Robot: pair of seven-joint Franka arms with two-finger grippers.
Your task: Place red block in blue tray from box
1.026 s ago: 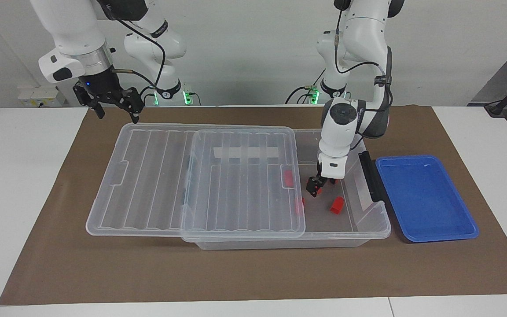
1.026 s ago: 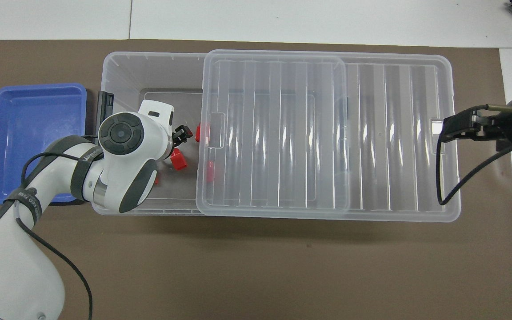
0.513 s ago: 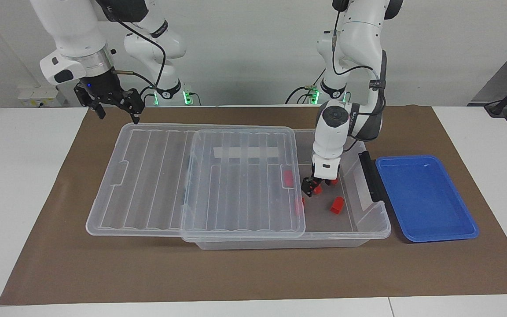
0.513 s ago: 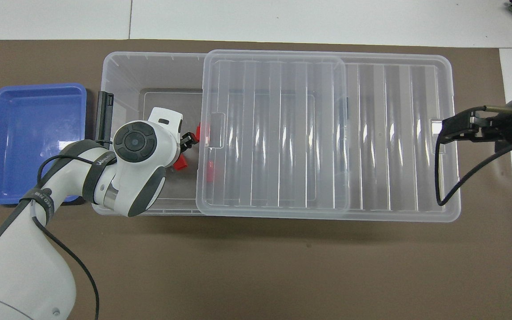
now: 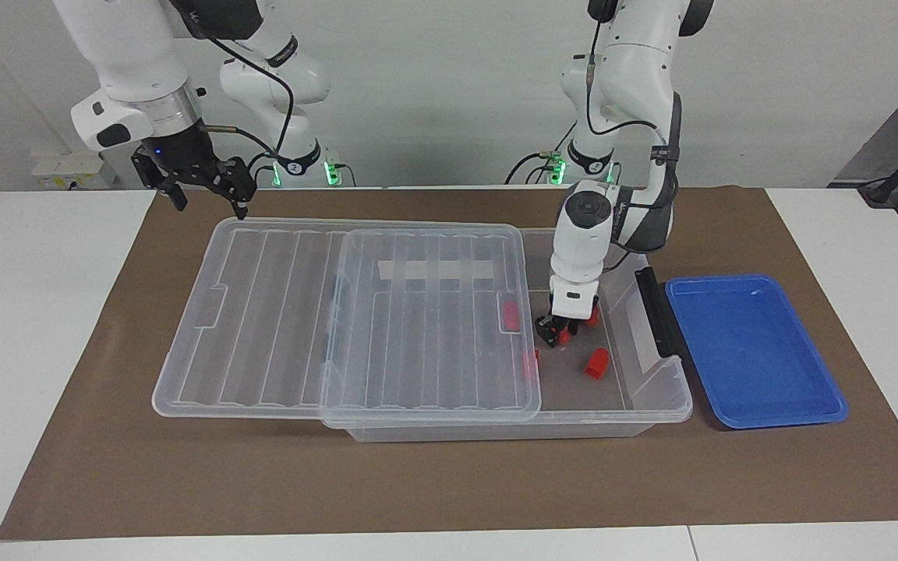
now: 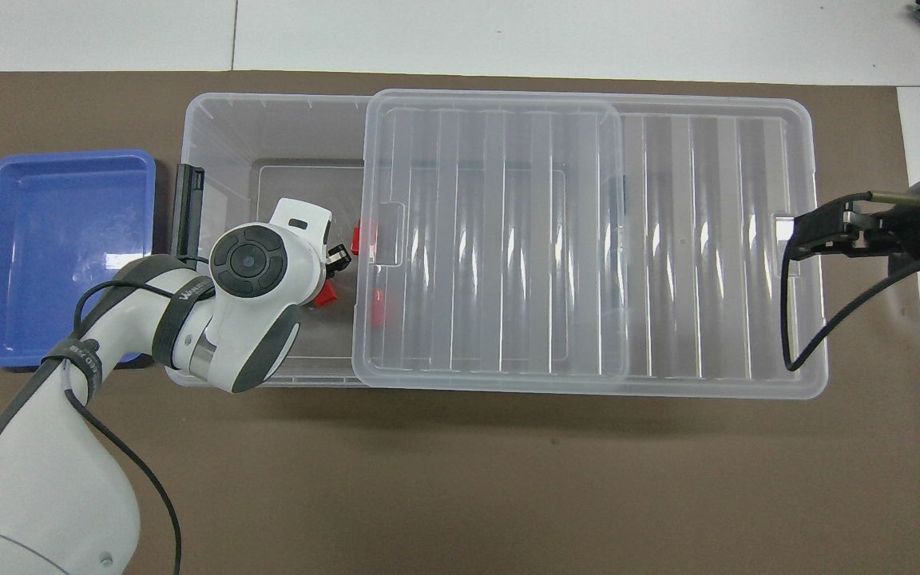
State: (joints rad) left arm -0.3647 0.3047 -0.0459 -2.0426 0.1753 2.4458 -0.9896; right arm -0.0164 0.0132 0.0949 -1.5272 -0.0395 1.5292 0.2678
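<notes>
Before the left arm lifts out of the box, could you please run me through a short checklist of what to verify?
1. Lid slid clear of the box's open end: ok.
2. Left gripper down inside the box at a red block: ok.
3. Fingers firmly shut on that block: cannot tell.
4. Blue tray beside the box, at the left arm's end, nothing in it: ok.
5. Right gripper waiting over the lid's edge at the right arm's end, out of the lift path: ok.
</notes>
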